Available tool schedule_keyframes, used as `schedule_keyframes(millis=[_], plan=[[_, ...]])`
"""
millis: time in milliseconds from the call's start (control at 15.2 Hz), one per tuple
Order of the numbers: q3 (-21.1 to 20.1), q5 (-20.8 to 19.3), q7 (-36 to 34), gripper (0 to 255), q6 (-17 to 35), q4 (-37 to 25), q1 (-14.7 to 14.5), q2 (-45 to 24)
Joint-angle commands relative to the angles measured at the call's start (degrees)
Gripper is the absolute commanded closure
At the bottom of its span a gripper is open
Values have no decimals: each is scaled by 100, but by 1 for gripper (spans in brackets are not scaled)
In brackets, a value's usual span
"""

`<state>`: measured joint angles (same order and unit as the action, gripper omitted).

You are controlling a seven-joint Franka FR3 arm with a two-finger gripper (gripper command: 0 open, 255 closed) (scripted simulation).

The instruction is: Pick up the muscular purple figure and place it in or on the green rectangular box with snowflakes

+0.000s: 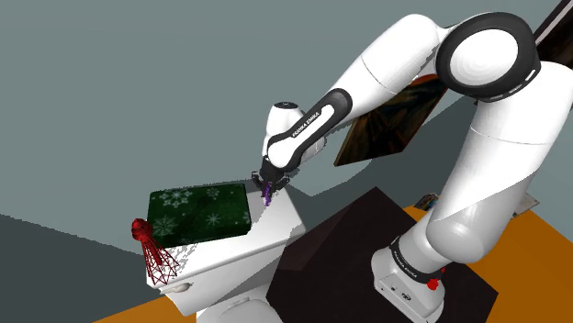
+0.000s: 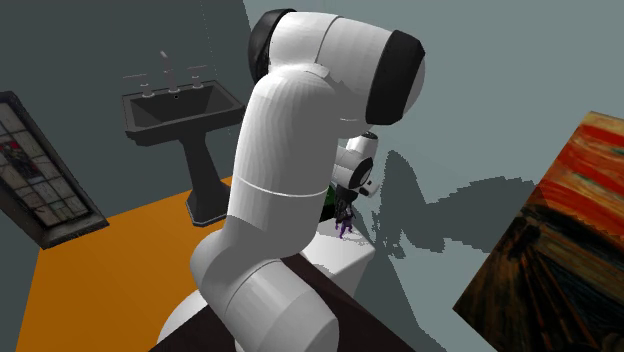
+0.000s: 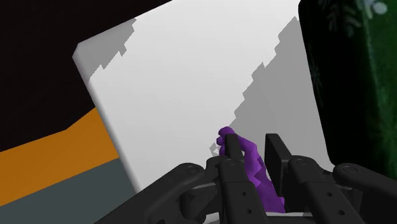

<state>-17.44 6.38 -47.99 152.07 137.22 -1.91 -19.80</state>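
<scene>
The small purple figure (image 1: 267,192) is clasped between my black fingers, so my gripper (image 1: 268,183) is shut on it. It hangs low over the white top (image 1: 275,225), right beside the far right corner of the green snowflake box (image 1: 202,213). I cannot tell whether its feet touch the top. In the wrist view the purple figure (image 3: 257,168) sits in the gripper (image 3: 254,149), with the green box (image 3: 356,76) close alongside and the white top (image 3: 191,83) beneath. From the second exterior view the figure (image 2: 345,228) pokes out below the gripper (image 2: 343,214), behind the arm.
A red wire-frame object (image 1: 151,246) stands on the white top by the green box's near left corner. The dark stand (image 1: 367,239) lies just beside the top. A black pedestal sink (image 2: 185,105) and leaning framed pictures (image 2: 560,250) stand around the orange floor (image 2: 110,270).
</scene>
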Motion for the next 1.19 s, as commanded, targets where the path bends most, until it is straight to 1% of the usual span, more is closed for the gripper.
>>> schedule_keyframes(millis=[0,330,1122], plan=[[1,0,0,255,1,0,1,-2],[1,0,0,255,3,1,1,-3],[-165,281,93,255,-877,40,136,937]])
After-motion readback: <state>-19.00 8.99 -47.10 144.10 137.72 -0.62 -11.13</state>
